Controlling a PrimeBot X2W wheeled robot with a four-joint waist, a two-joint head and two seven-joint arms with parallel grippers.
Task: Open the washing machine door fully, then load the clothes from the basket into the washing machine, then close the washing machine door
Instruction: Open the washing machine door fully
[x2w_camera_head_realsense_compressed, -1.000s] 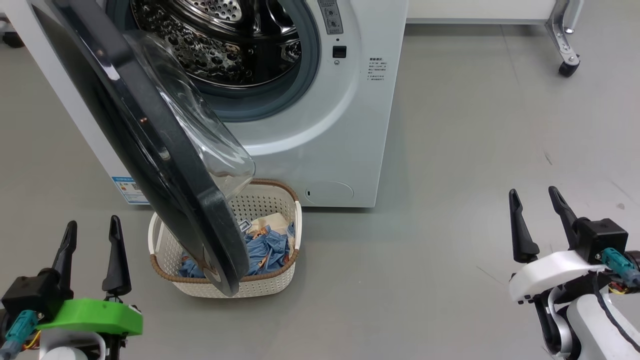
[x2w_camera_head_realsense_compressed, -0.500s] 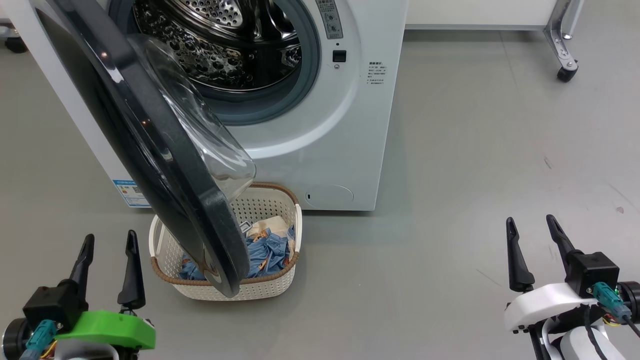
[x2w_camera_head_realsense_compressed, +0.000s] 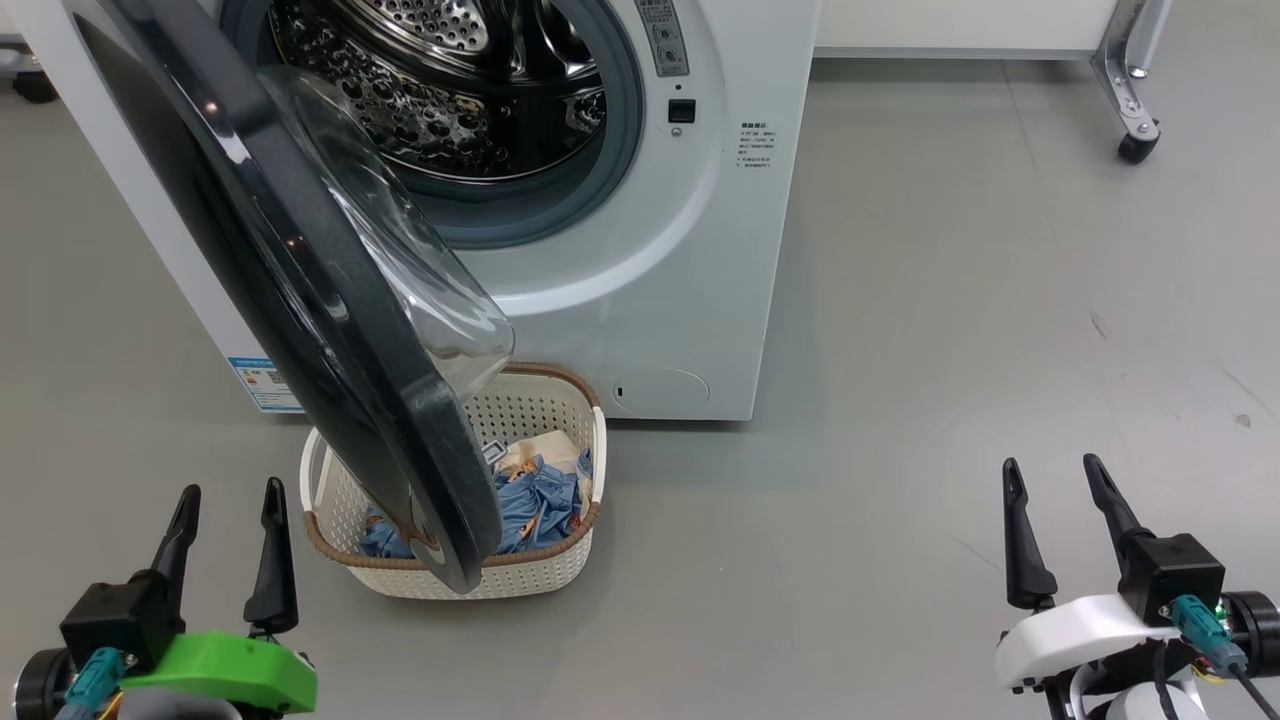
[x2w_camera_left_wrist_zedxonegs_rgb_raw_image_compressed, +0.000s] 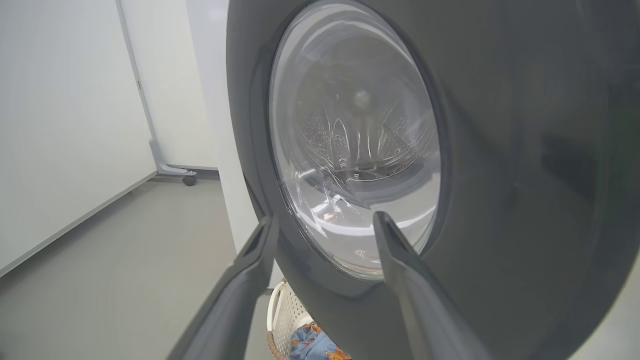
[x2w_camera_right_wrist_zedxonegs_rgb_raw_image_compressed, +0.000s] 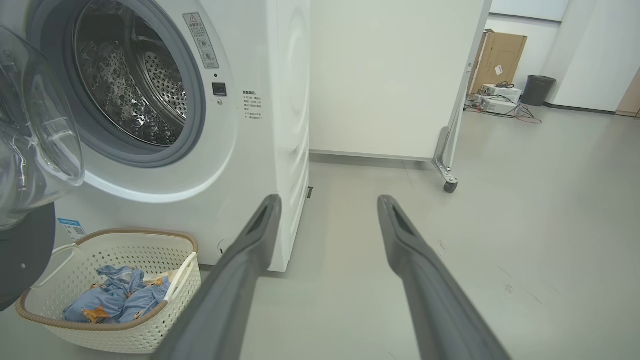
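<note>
The white washing machine (x2w_camera_head_realsense_compressed: 690, 250) stands ahead with its steel drum (x2w_camera_head_realsense_compressed: 450, 90) bare. Its black-rimmed door (x2w_camera_head_realsense_compressed: 330, 300) hangs partly open, the glass bowl (x2w_camera_head_realsense_compressed: 400, 240) facing the mouth, and it overhangs the basket (x2w_camera_head_realsense_compressed: 545, 570) on the floor. Blue clothes (x2w_camera_head_realsense_compressed: 535, 505) lie in the basket, partly hidden by the door. My left gripper (x2w_camera_head_realsense_compressed: 230, 495) is open at the lower left, facing the door's outer side (x2w_camera_left_wrist_zedxonegs_rgb_raw_image_compressed: 500, 150). My right gripper (x2w_camera_head_realsense_compressed: 1050, 468) is open at the lower right over bare floor. The basket (x2w_camera_right_wrist_zedxonegs_rgb_raw_image_compressed: 115, 330) and clothes (x2w_camera_right_wrist_zedxonegs_rgb_raw_image_compressed: 117, 302) show beside the machine (x2w_camera_right_wrist_zedxonegs_rgb_raw_image_compressed: 270, 125).
A white partition on a metal leg with a caster (x2w_camera_head_realsense_compressed: 1135, 145) stands behind the machine at the right. A cardboard box (x2w_camera_right_wrist_zedxonegs_rgb_raw_image_compressed: 497, 60), a dark bin (x2w_camera_right_wrist_zedxonegs_rgb_raw_image_compressed: 535, 90) and cables lie far back. Grey floor (x2w_camera_head_realsense_compressed: 950, 350) spreads to the right.
Both grippers show lower in the head view than a second ago, drawn back from the machine. The door, basket and clothes keep their places.
</note>
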